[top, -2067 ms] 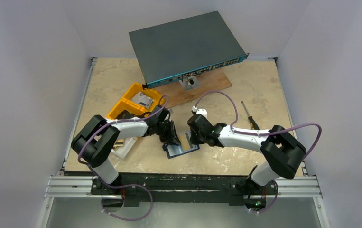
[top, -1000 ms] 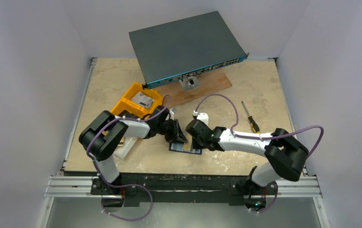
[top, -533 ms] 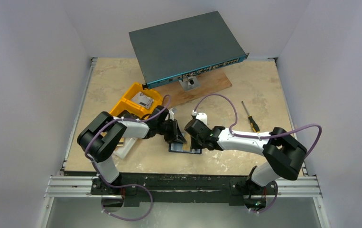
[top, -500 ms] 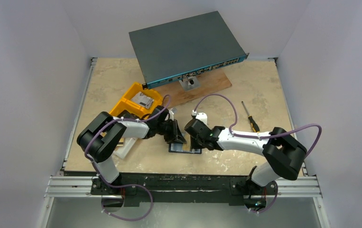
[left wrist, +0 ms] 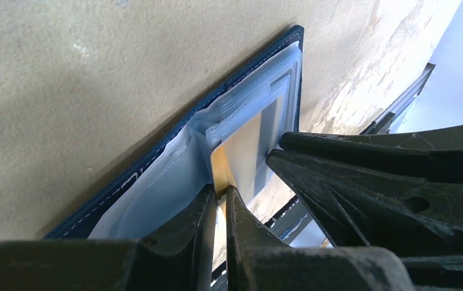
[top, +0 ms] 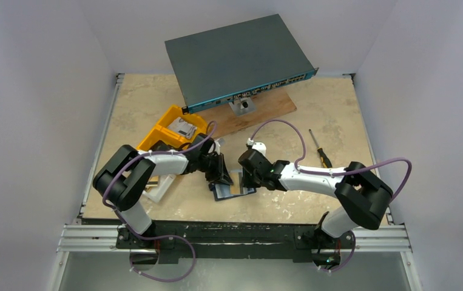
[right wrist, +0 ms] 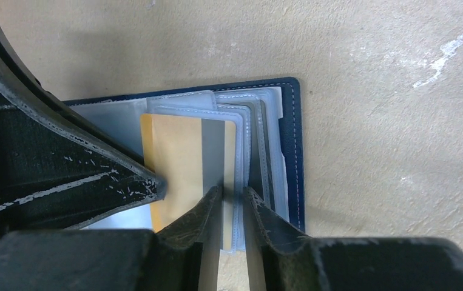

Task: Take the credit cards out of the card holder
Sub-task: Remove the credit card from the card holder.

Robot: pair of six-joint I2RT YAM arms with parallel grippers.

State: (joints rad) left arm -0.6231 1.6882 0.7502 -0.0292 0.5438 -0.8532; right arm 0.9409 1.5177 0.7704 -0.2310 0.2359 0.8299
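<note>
The dark navy card holder [top: 224, 194] lies open on the table between my two grippers. Its clear sleeves [right wrist: 259, 139] are fanned out. An orange-yellow credit card [right wrist: 174, 151] with a grey stripe sticks partly out of a sleeve. My left gripper [left wrist: 221, 194] is shut on that card's [left wrist: 244, 145] near edge, and one of its fingers [right wrist: 83, 176] shows black at the left of the right wrist view. My right gripper [right wrist: 233, 193] stands narrowly open, its tips down on the sleeves beside the card's right edge. Other cards are hidden in the sleeves.
A yellow bin [top: 162, 130] with papers stands behind my left arm, and a white object [top: 159, 188] lies under it. A network switch [top: 238, 57] leans on a wooden board [top: 265, 109] at the back. A screwdriver [top: 320, 148] lies to the right.
The card holder has turned and slid a little left and nearer. My left gripper drew back with it and closed on the card. My right gripper's jaws parted slightly.
</note>
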